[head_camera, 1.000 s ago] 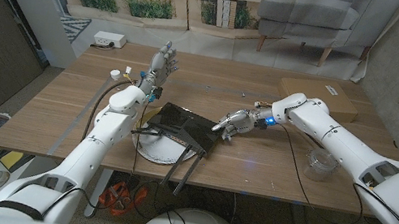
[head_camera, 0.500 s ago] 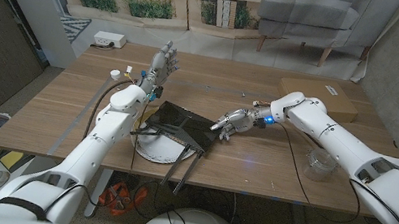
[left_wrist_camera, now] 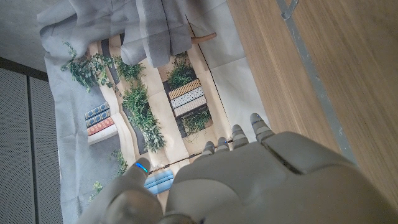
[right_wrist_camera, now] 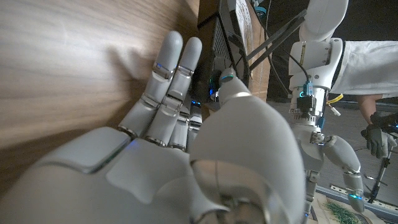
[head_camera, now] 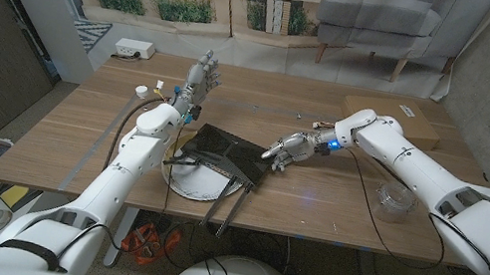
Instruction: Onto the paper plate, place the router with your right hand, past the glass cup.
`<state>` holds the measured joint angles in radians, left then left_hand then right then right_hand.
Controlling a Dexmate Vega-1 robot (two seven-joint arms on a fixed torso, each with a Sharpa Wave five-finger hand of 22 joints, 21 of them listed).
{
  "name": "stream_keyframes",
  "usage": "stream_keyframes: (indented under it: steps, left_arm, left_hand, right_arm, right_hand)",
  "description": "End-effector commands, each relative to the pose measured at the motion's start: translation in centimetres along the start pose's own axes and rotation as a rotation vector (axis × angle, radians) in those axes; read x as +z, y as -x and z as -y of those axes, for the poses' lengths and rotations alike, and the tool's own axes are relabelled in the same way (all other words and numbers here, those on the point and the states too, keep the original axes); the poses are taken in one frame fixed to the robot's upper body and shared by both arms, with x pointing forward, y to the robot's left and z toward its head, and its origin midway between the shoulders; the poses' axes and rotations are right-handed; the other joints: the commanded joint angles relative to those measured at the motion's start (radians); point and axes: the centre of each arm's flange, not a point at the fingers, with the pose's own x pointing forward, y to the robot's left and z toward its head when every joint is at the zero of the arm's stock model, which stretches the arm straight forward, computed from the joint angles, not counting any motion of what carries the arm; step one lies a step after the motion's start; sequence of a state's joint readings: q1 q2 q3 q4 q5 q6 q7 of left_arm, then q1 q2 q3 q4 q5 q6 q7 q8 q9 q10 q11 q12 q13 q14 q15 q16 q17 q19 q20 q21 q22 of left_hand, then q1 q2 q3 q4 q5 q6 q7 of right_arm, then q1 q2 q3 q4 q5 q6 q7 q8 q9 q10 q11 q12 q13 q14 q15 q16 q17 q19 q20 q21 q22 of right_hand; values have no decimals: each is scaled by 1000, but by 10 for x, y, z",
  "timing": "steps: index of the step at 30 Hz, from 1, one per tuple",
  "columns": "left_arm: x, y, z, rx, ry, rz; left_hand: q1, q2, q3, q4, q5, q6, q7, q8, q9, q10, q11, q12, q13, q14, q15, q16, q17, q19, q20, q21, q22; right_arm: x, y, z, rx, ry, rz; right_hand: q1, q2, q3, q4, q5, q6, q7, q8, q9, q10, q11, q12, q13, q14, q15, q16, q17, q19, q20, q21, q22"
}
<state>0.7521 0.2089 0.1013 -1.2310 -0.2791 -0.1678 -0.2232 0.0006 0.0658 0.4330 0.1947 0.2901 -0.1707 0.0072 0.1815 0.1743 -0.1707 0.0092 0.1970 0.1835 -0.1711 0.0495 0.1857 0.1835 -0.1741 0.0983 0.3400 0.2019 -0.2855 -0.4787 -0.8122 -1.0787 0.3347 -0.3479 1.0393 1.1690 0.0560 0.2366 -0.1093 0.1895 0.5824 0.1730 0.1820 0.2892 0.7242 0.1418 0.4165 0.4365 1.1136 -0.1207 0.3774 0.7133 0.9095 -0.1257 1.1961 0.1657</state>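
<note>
On the paper plate (head_camera: 192, 181) near the counter's (head_camera: 104, 133) front edge: router (head_camera: 224, 157) lies partly across | right hand (head_camera: 285, 151) at its right edge, gripping it between thumb and fingers (right_wrist_camera: 166, 87) | advice: let go, then withdraw gently, clear of antennas | left hand (head_camera: 201, 77) raised, open.

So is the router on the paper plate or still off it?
On it: the router lies flat across the paper plate, antennas hanging past the table edge.

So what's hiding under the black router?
A white paper plate lies under the router. Its near rim pokes out toward the table's front edge. The rest of the plate is covered, so anything lying on it there cannot be seen.
</note>
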Motion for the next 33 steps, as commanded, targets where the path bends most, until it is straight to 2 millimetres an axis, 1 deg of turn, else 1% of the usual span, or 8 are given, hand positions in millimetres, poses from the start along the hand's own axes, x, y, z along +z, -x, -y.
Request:
stream_keyframes:
  steps: [1, 6, 8, 12, 20, 21, 22, 33]
  left_arm:
    - [1, -1, 2, -3, -2, 1]
    - [2, 0, 2, -2, -3, 2]
    - [2, 0, 3, -4, -4, 2]
    - [3, 0, 3, -5, -5, 5]
    - [4, 1, 4, -8, -6, 8]
    - [4, 2, 4, -9, -6, 9]
    - [5, 2, 4, -9, -6, 9]
    - [7, 6, 5, -10, -8, 12]
  left_hand:
    - [-1, 115, -3, 0, 6, -141, 5, 3, 4, -231, 0, 6, 3, -216, 2, 6, 5, -74, 4, -3, 2]
    - [-1, 115, -3, 0, 6, -142, 5, 3, 4, -231, 0, 6, 3, -216, 2, 6, 5, -74, 4, -3, 2]
    - [-1, 115, -3, 0, 6, -141, 5, 3, 4, -231, -1, 6, 3, -216, 1, 6, 5, -73, 4, -3, 2]
    - [-1, 115, -3, 0, 6, -141, 5, 3, 4, -231, -1, 6, 3, -216, 1, 6, 5, -73, 4, -3, 2]
    - [0, 115, -3, 0, 6, -142, 4, 3, 4, -232, -1, 6, 3, -216, 2, 6, 5, -73, 3, -3, 3]
    - [0, 115, -3, 0, 6, -142, 4, 3, 4, -232, -1, 6, 3, -216, 2, 6, 5, -73, 3, -3, 2]
    - [0, 115, -3, 0, 6, -142, 4, 3, 4, -232, -1, 6, 3, -216, 2, 6, 5, -73, 3, -3, 3]
    - [0, 115, -3, 0, 6, -141, 4, 3, 4, -230, 1, 6, 3, -215, 1, 7, 5, -73, 3, -4, 3]
  right_arm:
    - [0, 17, 11, -11, 3, 2]
    - [-1, 16, 9, 10, 7, 4]
    - [0, 16, 9, 12, 8, 7]
    - [1, 17, 8, 6, 9, 13]
    - [2, 22, 9, -20, 18, 21]
    - [3, 23, 9, -25, 15, 24]
    - [3, 25, 9, -30, 15, 29]
    - [6, 36, 9, -83, 6, 79]
  right_hand:
    - [-33, -15, -28, 3, 9, -58, 23, 8, 22, -118, 31, 16, 49, -121, 9, -33, -3, 0, -62, -16, 7]
    - [-113, -18, -68, 33, 18, -129, 35, 8, 33, -230, 65, 7, 55, -237, 53, -90, -15, -31, -28, -51, 4]
    - [-141, -37, -86, 38, 25, -176, 35, 3, 31, -282, 75, -20, 33, -279, 78, -123, -37, -26, -18, -65, 3]
    - [-174, -48, -101, 48, 31, -187, 36, 8, 26, -297, 75, -35, 13, -297, 84, -141, -58, -29, -15, -83, 3]
    - [-190, -60, -116, 44, 45, -222, 36, 11, 13, -328, 76, -67, -29, -381, 117, -174, -97, -55, 5, -134, 3]
    - [-192, -60, -117, 44, 47, -221, 36, 12, 12, -327, 76, -68, -31, -387, 120, -175, -101, -66, 11, -143, 2]
    - [-195, -57, -120, 43, 51, -219, 36, 15, 8, -325, 76, -67, -35, -402, 124, -175, -111, -91, 39, -168, 2]
    - [-200, -40, -125, 37, 65, -198, 35, 20, -6, -319, 74, -66, -51, -444, 143, -173, -159, -202, 123, -305, -3]
